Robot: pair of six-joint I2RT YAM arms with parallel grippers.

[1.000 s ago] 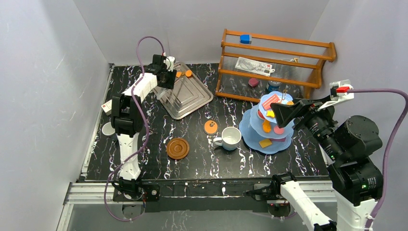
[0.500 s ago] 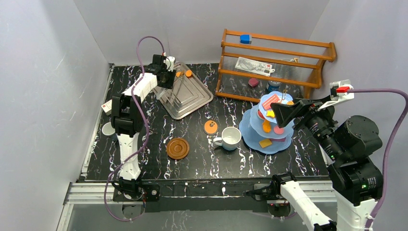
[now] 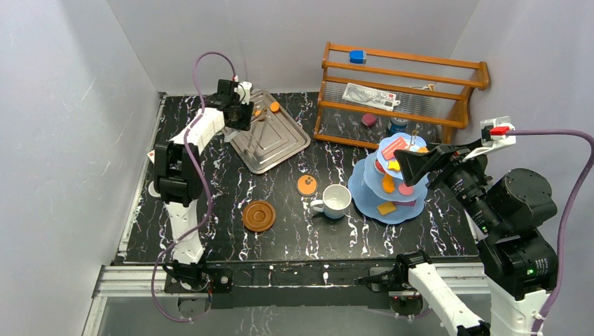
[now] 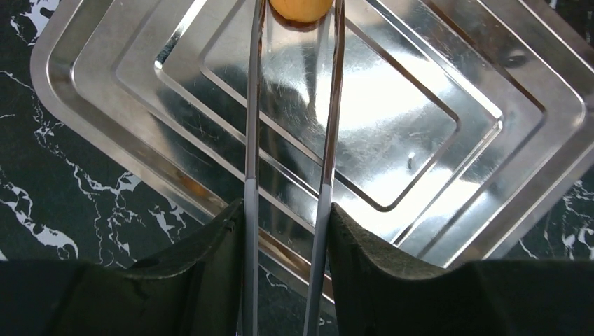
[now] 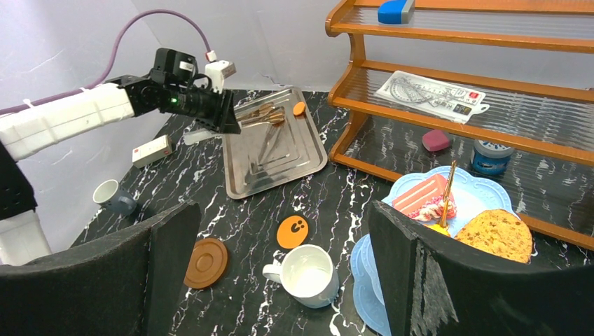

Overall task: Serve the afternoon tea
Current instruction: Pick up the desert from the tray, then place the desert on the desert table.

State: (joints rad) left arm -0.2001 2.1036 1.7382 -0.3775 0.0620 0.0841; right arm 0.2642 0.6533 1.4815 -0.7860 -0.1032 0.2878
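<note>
Black marble table (image 3: 231,175): wooden shelf (image 3: 399,91) back right, silver tray (image 4: 448,105) back left. Light-blue three-tier stand (image 3: 361,189) carries toy pastries (image 3: 387,208); right gripper (image 5: 280,231) beside it, jaws wide apart, holding nothing. White mug (image 3: 336,199) just left of stand, brown saucer (image 3: 258,215) further left. Left gripper (image 4: 286,220) clamped on metal tongs (image 4: 253,140); orange pastry (image 4: 300,8) between tong tips, over tray

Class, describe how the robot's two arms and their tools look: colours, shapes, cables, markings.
Left arm: white links, black joints, looping purple cable. Right arm: bulky black joints, white lower links, purple cable, red tag. Left tool and right tool: broad black fingers.
</note>
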